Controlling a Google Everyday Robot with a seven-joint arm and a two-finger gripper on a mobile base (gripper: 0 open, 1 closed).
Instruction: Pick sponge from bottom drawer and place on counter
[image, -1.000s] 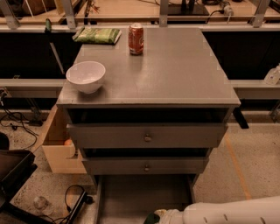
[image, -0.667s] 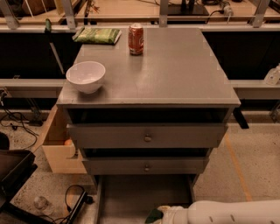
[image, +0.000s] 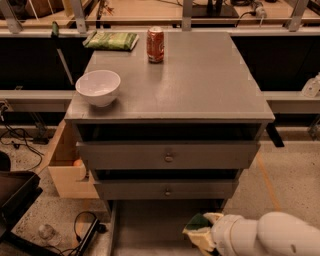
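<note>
Speckled flooring and loose cables are lying around a grey cabinet; at its foot the drawer (image: 145, 227) is standing open, and the fingers (image: 199, 240) are rising above it, toward its right side, on the end of a white arm (image: 272, 237) that is entering from the right edge; the fingers appear to be clamping the sponge (image: 197, 221), whose dark green face is showing just above and slightly behind them, with pale material hugging it on both sides; I am judging this a real grip and not mere contact, though the sponge's long axis is too hidden to call.

The table (image: 200, 85) is lying well above the fingers and farther back, with two shut drawer fronts (image: 167, 156) stacked between; so the coming move is turning on height first; the sponge is needing to clear the table's front lip, which is overhanging those fronts, before going back over the top; straight up from the fingers the table is looking bare; up and to their left a bowl (image: 98, 86) is sitting near the front corner; far beyond them, a can (image: 155, 44) and a packet (image: 111, 40) are resting at the back; a wooden box (image: 65, 170) is sitting up and to their left, beside the cabinet.
</note>
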